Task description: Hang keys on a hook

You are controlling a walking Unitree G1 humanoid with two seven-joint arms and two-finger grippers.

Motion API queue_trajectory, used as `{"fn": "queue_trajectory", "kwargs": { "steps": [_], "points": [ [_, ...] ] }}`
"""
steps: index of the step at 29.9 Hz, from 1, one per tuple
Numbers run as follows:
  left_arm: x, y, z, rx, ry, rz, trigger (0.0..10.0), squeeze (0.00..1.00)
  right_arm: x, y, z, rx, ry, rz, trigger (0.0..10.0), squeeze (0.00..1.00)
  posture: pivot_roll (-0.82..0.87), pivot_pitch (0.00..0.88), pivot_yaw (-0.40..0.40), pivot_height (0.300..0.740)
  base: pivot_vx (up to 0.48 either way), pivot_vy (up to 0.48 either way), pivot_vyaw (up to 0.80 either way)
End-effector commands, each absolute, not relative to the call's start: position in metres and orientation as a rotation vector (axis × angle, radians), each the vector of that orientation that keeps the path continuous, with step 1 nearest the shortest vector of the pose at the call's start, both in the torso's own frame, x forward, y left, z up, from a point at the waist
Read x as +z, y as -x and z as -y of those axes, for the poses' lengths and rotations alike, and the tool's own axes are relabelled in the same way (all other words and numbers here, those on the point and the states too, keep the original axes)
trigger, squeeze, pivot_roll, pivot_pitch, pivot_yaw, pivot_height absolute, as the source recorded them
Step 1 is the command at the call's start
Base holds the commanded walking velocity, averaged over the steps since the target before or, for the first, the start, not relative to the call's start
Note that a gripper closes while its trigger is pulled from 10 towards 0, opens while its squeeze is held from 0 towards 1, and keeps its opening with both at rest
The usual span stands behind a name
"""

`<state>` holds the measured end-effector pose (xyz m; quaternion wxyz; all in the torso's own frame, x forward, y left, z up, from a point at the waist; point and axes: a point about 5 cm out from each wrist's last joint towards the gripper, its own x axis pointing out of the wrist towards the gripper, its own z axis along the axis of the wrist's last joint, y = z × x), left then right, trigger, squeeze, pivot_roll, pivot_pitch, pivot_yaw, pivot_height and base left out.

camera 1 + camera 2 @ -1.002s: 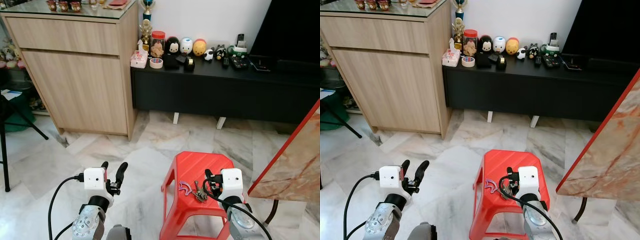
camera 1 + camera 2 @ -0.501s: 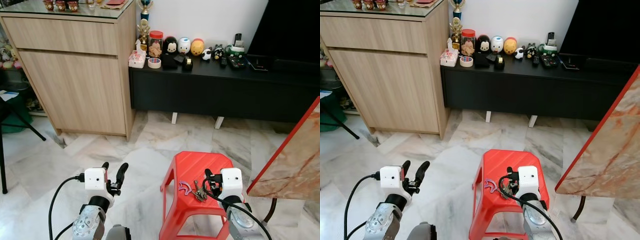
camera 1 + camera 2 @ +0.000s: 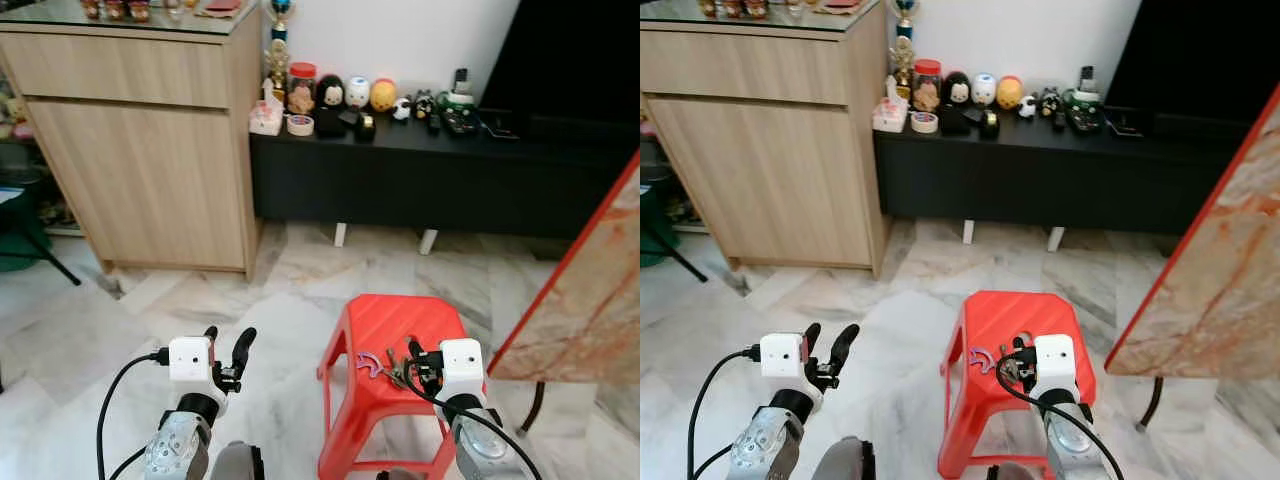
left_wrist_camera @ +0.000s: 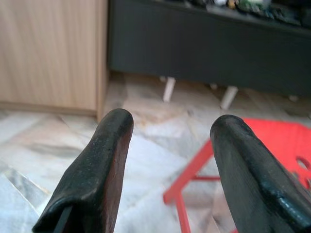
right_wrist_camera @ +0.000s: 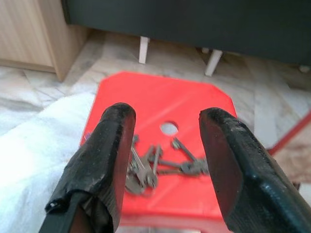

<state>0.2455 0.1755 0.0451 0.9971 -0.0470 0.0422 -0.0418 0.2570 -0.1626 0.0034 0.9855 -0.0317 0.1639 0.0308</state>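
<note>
The left gripper (image 3: 227, 345) hovers over the marble floor (image 3: 120, 310), its fingers (image 4: 97, 165) spread apart and holding nothing. The right gripper (image 5: 165, 160) hangs just above a red stool (image 3: 400, 330) with its fingers (image 5: 228, 160) open too, the keys (image 5: 155, 167) lying flat on the stool's seat between them, near the seat's front edge. A purple tag (image 3: 368, 363), perhaps a small charm, lies with the keys. Beyond the stool stands a low black bench (image 3: 450, 170) carrying small toys (image 3: 357, 93) and remotes (image 3: 462, 120), beside a wooden cabinet (image 3: 140, 140). A marble slab (image 3: 585, 300) with a red edge leans on the right.
</note>
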Motion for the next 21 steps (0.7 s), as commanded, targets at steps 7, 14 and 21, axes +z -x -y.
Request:
{"fn": "queue_trajectory", "kwargs": {
  "steps": [7,14,21],
  "points": [
    [0.0452,-0.2464,-0.1678,-0.118,0.107,-0.096,10.0,0.0,0.0049,-0.2589,0.1603,0.062,0.053,-0.313,10.0,0.0,0.03,0.01,-0.084,0.632,0.0,0.0,0.0],
    [0.0455,-0.2466,-0.168,-0.117,0.11,-0.099,10.0,0.0,0.0056,-0.2588,0.1592,0.093,0.08,-0.304,10.0,0.0,0.03,0.009,-0.084,0.632,0.0,0.0,0.0],
    [0.0444,-0.2459,-0.167,-0.12,0.102,-0.105,10.0,0.0,0.0049,-0.2586,0.1602,0.076,0.058,-0.303,10.0,0.0,0.03,0.01,-0.083,0.632,0.0,0.0,0.52]
  ]
}}
